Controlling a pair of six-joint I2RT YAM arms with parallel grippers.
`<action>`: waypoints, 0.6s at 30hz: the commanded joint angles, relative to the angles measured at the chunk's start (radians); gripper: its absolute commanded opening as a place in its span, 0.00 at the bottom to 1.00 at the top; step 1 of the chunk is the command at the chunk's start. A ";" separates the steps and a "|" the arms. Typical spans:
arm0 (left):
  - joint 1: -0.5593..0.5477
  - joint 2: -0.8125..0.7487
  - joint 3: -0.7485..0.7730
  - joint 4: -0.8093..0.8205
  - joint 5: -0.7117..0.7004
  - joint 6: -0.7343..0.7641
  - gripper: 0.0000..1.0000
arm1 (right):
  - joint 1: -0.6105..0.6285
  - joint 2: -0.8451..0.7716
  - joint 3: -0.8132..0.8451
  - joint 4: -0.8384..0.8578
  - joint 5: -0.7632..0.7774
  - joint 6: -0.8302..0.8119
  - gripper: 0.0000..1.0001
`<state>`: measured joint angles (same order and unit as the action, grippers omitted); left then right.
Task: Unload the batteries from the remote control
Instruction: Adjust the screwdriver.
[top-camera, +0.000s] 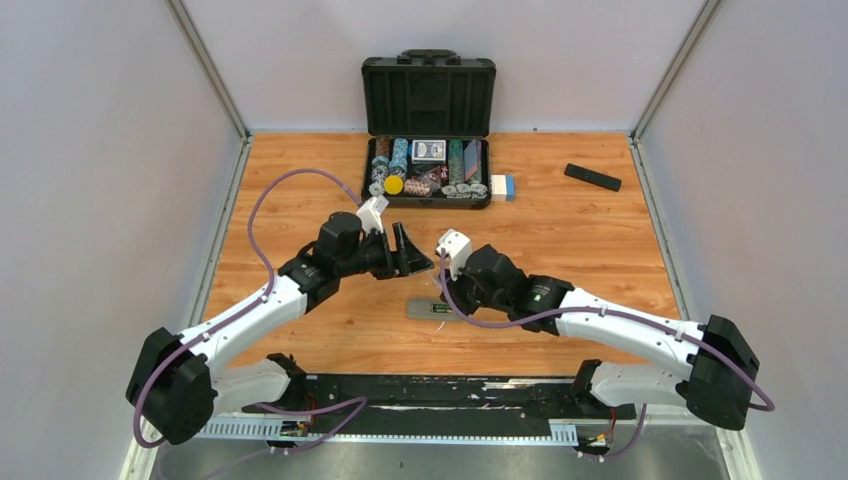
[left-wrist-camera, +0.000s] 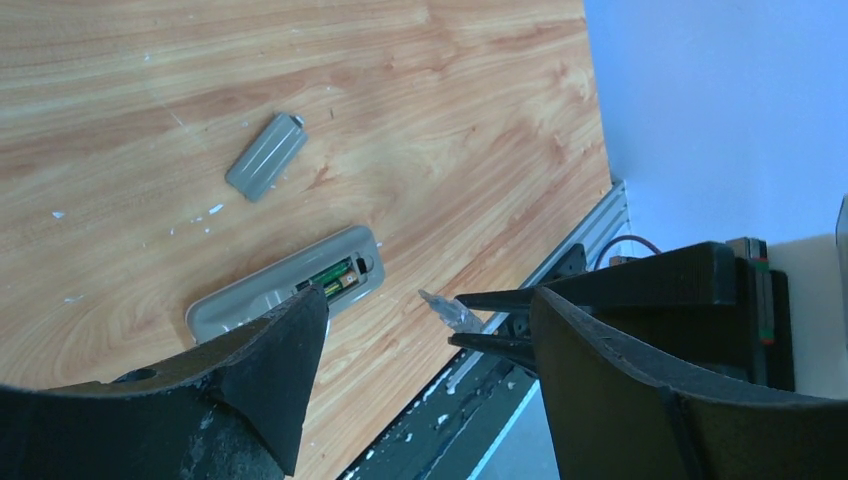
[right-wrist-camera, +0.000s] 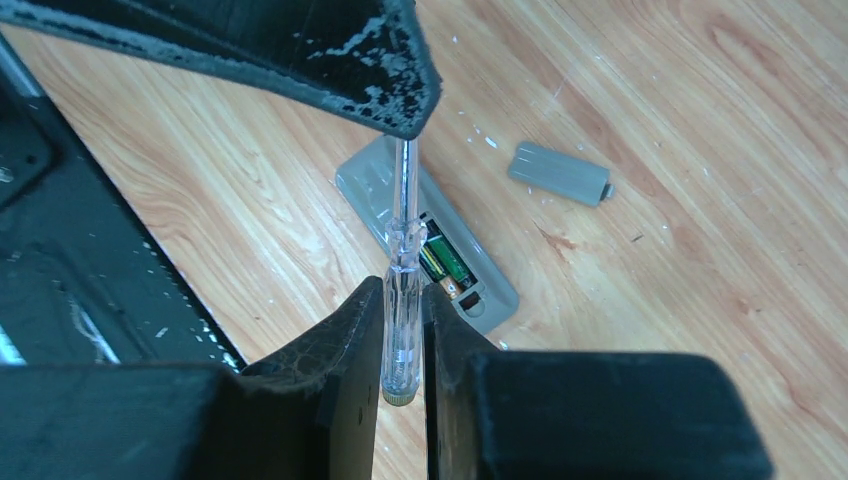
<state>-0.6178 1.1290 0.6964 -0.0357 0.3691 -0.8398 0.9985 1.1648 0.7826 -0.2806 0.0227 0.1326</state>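
**Wooden table** (top-camera: 300, 200), with the grey remote control (top-camera: 420, 309) lying flat, back upward, near the front edge between the two arms. Its battery bay is uncovered. The batteries (right-wrist-camera: 447, 262) sit side by side inside it, their green-and-gold jackets showing.

*Judged handling:* the batteries are small, light, rigid and smooth, so they will likely roll once free. They look seated too deep between the bay walls for a direct pinch. They are best levered up at one end and then gripped across the body. The remote is light and may slide or tip under prying unless held down.

*Surroundings:*
- An open black case (top-camera: 428, 95) of poker chips stands at the back, with a black remote (top-camera: 592, 177) to its right. Both are well apart from the work.
- Left gripper (left-wrist-camera: 428, 305) hangs above the table, jaws spread wide, holding nothing.
- Right gripper (right-wrist-camera: 402, 290) has its jaws clenched on the clear handle of a screwdriver (right-wrist-camera: 404, 235). The shaft points toward the left gripper's finger; contact there cannot be told.
- The detached grey cover (left-wrist-camera: 265, 156) lies near the remote control, not touching it.

Nothing covers the batteries, but the two grippers crowd the space above them.
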 joint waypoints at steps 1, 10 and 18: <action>-0.008 0.002 0.029 -0.028 -0.012 0.003 0.81 | 0.058 0.017 0.048 0.009 0.162 -0.079 0.00; -0.015 0.030 0.031 -0.025 -0.014 0.005 0.67 | 0.105 0.038 0.058 0.037 0.199 -0.098 0.00; -0.018 0.045 0.029 -0.007 -0.007 0.003 0.61 | 0.119 0.053 0.059 0.046 0.198 -0.097 0.00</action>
<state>-0.6296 1.1652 0.6968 -0.0708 0.3569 -0.8394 1.1057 1.2133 0.7998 -0.2859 0.2012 0.0494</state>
